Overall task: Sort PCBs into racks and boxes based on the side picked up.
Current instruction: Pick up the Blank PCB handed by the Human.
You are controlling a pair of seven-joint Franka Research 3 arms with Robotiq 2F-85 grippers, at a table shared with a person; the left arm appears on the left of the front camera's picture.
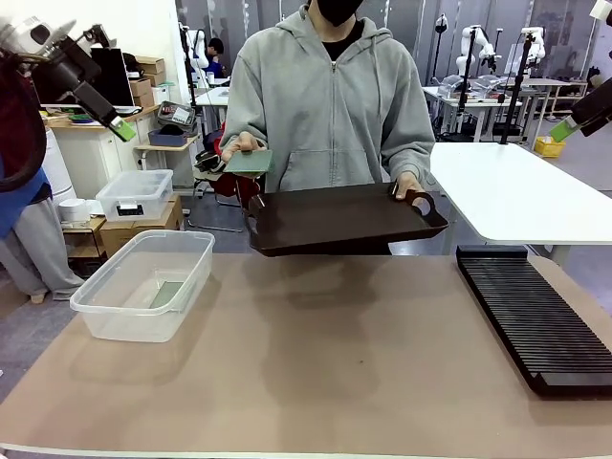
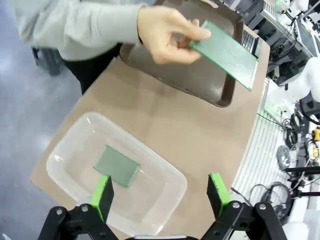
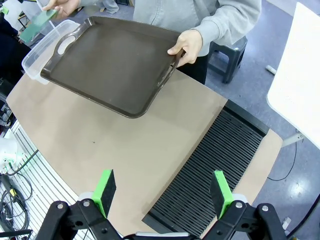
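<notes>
A broad tan tabletop (image 1: 316,373) is spread across the front view. At its far side a person in a grey zipped hoodie (image 1: 330,105) is seen standing. A large dark brown rectangular tray with two cut-out handles (image 1: 344,222) is held above the far edge of the tabletop, slightly tilted. It is gripped at one handle by one of the person's hands (image 1: 406,185).

A long flat black rack with many narrow parallel slots (image 1: 535,320) is laid on the tabletop on the robot's right side, well apart from the tray. A large clear rectangular plastic tub with rounded corners (image 1: 124,325) is set on the tabletop on the robot's left side.

The left arm's black fingers with green pads (image 2: 102,196) are held high above the tub and are released, spread wide apart. The right arm's matching fingers (image 3: 105,185) are likewise released and spread wide, and are held high over the near end of the rack. In the front view both pairs are seen raised at the upper corners.

One thin green square PCB (image 2: 116,165) is lying flat on the bottom of the tub. A second green PCB (image 2: 225,52) is pinched at one edge by the person's other hand (image 2: 167,35). It is held up in the air beside the tray's free handle, beyond the tub.
</notes>
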